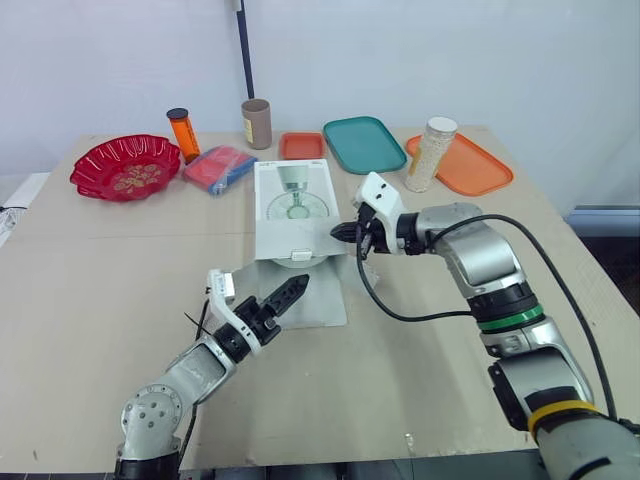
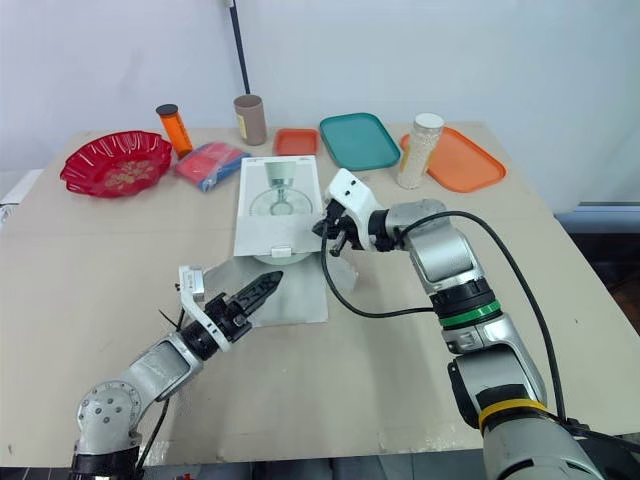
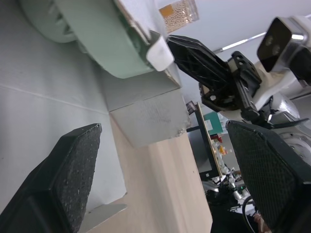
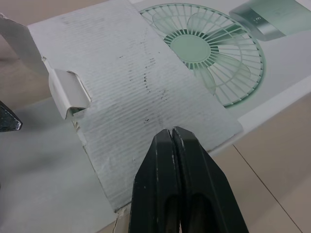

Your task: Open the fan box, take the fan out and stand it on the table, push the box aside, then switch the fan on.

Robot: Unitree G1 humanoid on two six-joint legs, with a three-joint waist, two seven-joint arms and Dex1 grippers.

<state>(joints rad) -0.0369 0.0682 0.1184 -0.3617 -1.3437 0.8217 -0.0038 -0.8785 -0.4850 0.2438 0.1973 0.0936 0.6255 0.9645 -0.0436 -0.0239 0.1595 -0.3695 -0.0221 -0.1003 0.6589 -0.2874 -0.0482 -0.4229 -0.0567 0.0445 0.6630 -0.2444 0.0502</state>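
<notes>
The left gripper point(image 1: 297, 287), spread wide, is held at the mouth of the fan box point(image 1: 292, 200), laid flat mid-table, flap point(image 1: 318, 292) folded out. The right gripper point(image 1: 341, 233), closed and empty, is set at its right edge. Opening seems done; the fan point(image 3: 92, 39) inside must next be grasped

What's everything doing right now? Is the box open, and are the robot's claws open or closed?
fan box, lying flat, front flap open
left gripper, open, over the flap
right gripper, shut, by the box's right side
jar of grains, upright, lid on
orange bottle, upright, cap on
teal tray, empty
red bowl, empty
</notes>
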